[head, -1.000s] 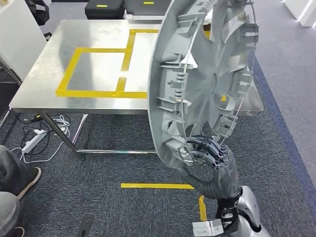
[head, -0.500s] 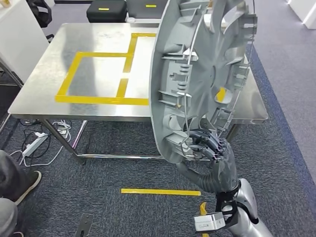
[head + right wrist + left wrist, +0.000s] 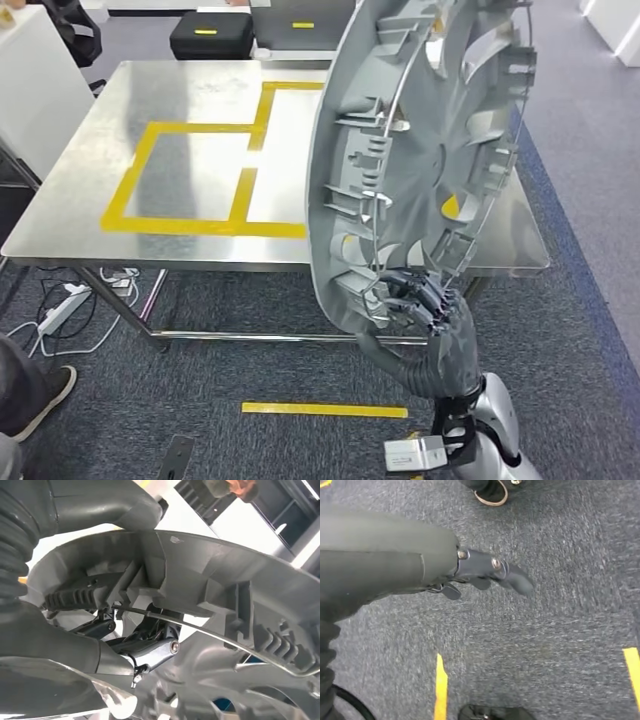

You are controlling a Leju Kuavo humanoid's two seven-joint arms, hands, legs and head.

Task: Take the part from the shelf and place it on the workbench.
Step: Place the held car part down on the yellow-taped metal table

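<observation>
A big grey plastic wheel cover stands upright on edge in front of me, its ribbed inner side and wire ring facing the camera. My right hand grips its lower rim, fingers hooked over the edge. Close up, the rim of the wheel cover lies across my right hand. Beyond it is the steel workbench with yellow tape squares on top; the cover hides the bench's right part. My left hand hangs over the carpet, fingers apart, holding nothing.
Black cases sit on the floor behind the bench. A power strip and cables lie under its left end. A person's shoe is at the lower left. A yellow tape strip marks the carpet before the bench.
The whole view has shifted: the bench is closer and lower in the picture, and the shoe has slid toward the left edge. The wheel cover stays in my right hand.
</observation>
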